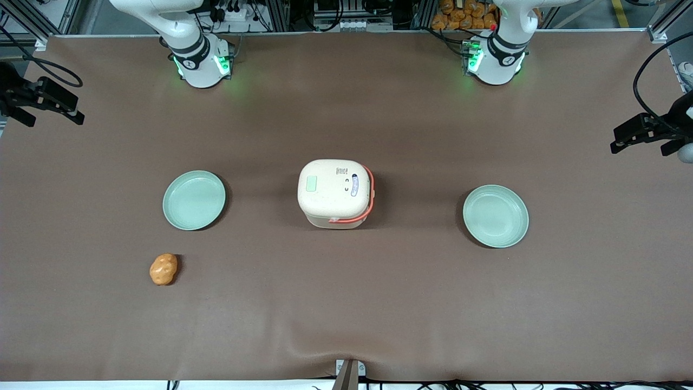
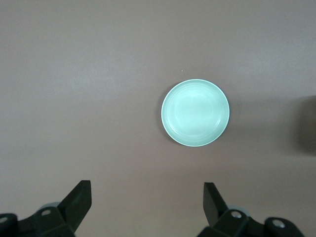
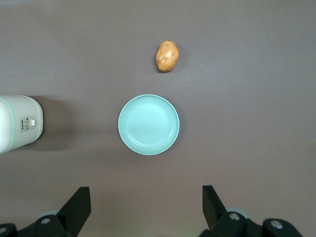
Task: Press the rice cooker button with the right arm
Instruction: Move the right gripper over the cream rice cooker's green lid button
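Observation:
The cream rice cooker (image 1: 335,193) stands mid-table with an orange handle, and its small pale green button (image 1: 312,183) sits on the lid on the side toward the working arm. The right arm (image 1: 184,38) rises from its base and leaves the front view. The right wrist view shows my gripper (image 3: 145,190) open, high above the table, with nothing between its fingers (image 3: 81,197). It hangs well away from the rice cooker (image 3: 19,123), whose button is hidden in that view.
One pale green plate (image 1: 194,200) (image 3: 148,124) lies between the working arm's base and an orange potato (image 1: 163,269) (image 3: 167,56). A second green plate (image 1: 495,215) (image 2: 195,112) lies toward the parked arm's end. Black grippers hang over both table ends.

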Available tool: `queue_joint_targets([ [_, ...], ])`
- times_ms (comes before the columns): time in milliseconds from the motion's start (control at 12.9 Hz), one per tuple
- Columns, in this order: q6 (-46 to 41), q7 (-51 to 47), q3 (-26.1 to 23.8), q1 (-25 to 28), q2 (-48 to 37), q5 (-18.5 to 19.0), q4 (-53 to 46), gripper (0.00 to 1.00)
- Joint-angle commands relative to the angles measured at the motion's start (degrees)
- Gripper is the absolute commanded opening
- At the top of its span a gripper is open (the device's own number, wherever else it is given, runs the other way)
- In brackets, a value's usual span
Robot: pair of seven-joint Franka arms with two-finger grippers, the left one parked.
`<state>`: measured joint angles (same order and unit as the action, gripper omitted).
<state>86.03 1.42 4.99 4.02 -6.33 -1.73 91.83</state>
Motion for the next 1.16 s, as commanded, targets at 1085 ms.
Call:
queue_joint_targets([
  [1085,9.22,-16.16,-0.42,18.89,9.21,0.06,-0.86,1.00],
])
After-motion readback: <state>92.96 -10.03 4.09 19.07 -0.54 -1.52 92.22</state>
